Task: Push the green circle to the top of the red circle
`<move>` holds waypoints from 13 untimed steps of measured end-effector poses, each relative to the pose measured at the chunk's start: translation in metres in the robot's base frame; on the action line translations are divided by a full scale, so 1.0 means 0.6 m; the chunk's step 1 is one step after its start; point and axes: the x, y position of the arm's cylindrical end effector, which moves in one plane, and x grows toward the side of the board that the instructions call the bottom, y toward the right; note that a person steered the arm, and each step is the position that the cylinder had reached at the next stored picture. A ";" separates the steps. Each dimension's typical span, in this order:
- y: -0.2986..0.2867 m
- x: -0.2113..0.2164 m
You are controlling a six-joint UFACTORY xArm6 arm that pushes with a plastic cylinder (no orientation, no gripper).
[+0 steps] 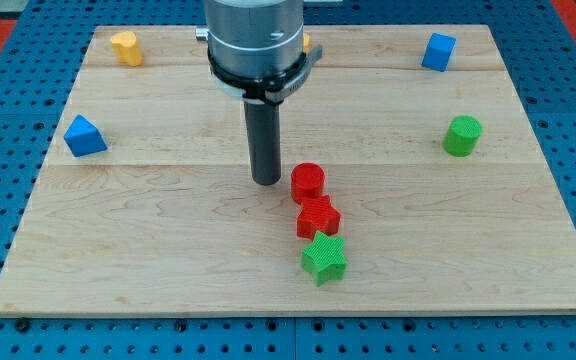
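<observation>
The arm hangs straight down over the board (168, 230), its grey collar at the view's top and the dark rod (265, 140) upright beneath it. My tip (266, 181) rests on the wood just left of the red circle (308, 182), apparently a sliver apart, holding nothing.

The board is pale planked wood on a blue pegboard. The blocks look like ridged plastic. Below the red circle sit a red star (318, 217) and a green star (324, 259), in a touching chain.

The green circle (462, 135) is a short, bright cylinder standing alone near the right edge, well apart from my tip.

A blue triangle (84, 136) sits left, a yellow block (126, 47) top left, a blue cube (438, 51) top right.
</observation>
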 end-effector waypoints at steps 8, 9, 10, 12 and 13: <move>0.409 -0.011; 0.473 -0.058; 0.407 -0.108; 0.191 -0.111; 0.300 -0.122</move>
